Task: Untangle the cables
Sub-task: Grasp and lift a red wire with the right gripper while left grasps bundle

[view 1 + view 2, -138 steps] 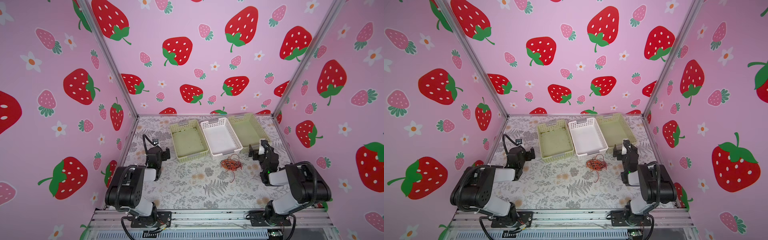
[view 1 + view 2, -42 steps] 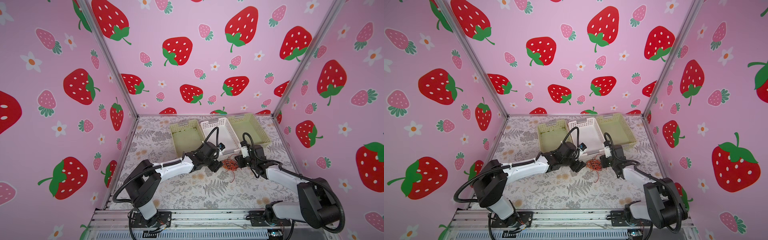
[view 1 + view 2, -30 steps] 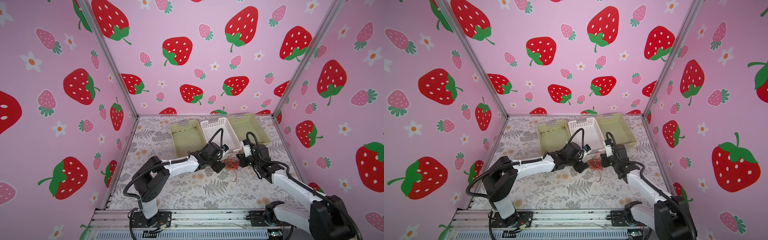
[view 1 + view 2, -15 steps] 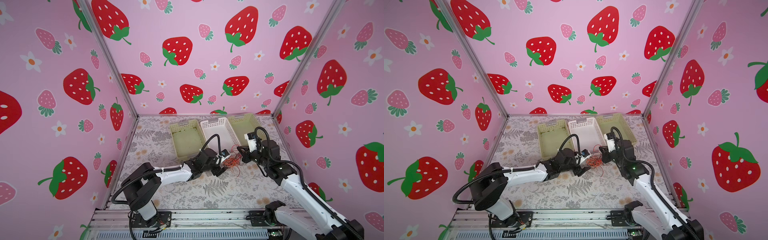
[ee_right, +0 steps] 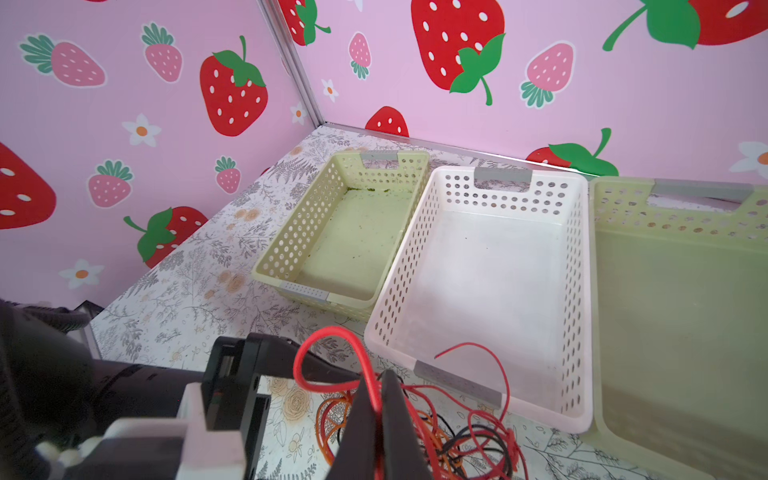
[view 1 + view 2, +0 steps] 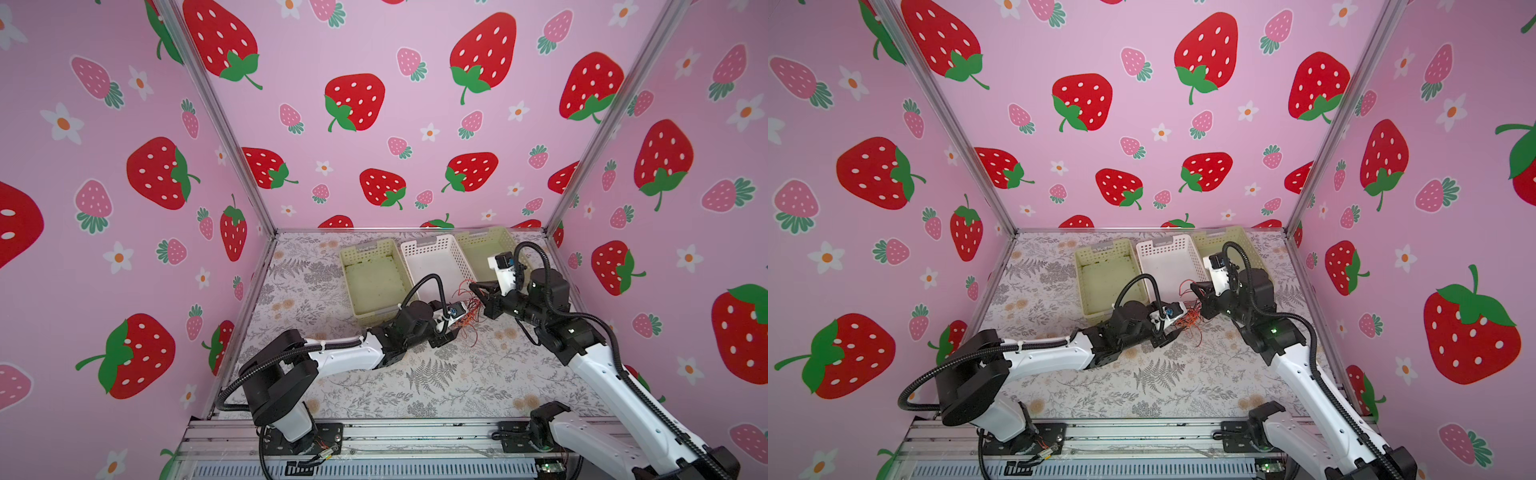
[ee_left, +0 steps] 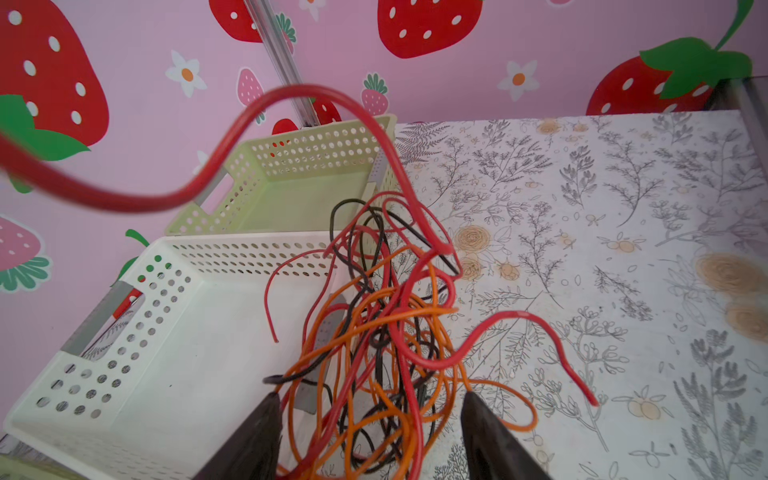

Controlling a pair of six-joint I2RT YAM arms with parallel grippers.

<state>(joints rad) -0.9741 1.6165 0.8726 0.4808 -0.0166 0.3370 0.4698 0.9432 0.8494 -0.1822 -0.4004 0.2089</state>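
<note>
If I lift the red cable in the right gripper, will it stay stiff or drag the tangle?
Probably floppy: the red cable loops and droops from the shut right gripper. Likely drags the tangle, since the orange cable and black cable cross it. Probably light: all look very thin.

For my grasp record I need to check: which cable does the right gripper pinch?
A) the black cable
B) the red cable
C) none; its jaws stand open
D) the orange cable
B: in the right wrist view the right gripper is shut on the red cable, which loops up from between its closed jaws.
</note>
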